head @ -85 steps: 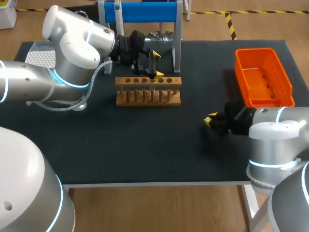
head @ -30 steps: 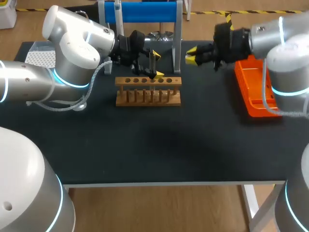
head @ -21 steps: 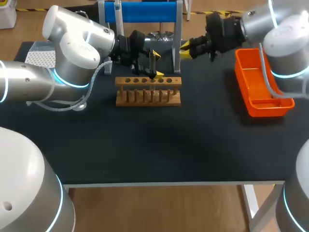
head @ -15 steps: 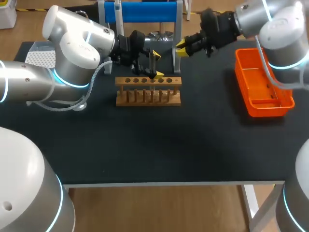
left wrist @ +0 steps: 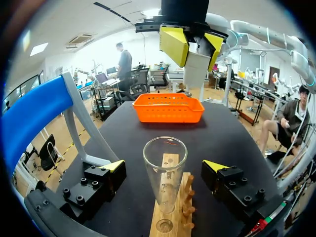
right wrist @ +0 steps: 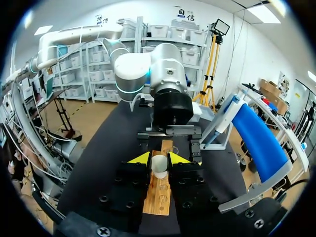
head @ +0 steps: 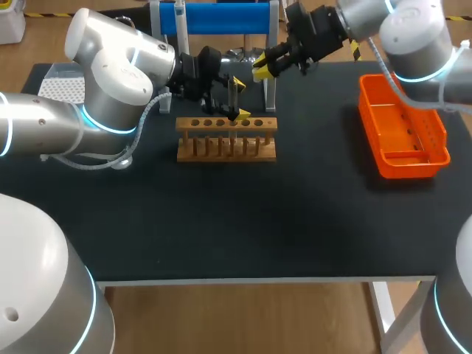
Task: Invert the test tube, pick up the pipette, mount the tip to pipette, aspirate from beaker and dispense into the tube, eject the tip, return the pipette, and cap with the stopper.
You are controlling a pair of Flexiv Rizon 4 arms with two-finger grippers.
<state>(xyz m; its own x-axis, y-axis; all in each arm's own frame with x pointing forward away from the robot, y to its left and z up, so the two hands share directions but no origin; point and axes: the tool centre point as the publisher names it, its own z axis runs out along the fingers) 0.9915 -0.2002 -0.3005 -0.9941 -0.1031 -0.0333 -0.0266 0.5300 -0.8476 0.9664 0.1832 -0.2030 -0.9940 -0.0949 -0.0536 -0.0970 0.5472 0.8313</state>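
Inside open left claw [left wrist: 164, 166] | test tube [left wrist: 165, 154] upright in rack [left wrist: 169, 221], untouched

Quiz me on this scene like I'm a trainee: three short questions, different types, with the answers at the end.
1. True or false: the left gripper is shut on the clear glass test tube.
2. Fill in: the tube stands in the light wooden rack with its open mouth facing ____.
3. The orange plastic basket sits: A) on the black table, at its right side; B) on the rack; C) in the left gripper.
Key: 1 false; 2 up; 3 A.
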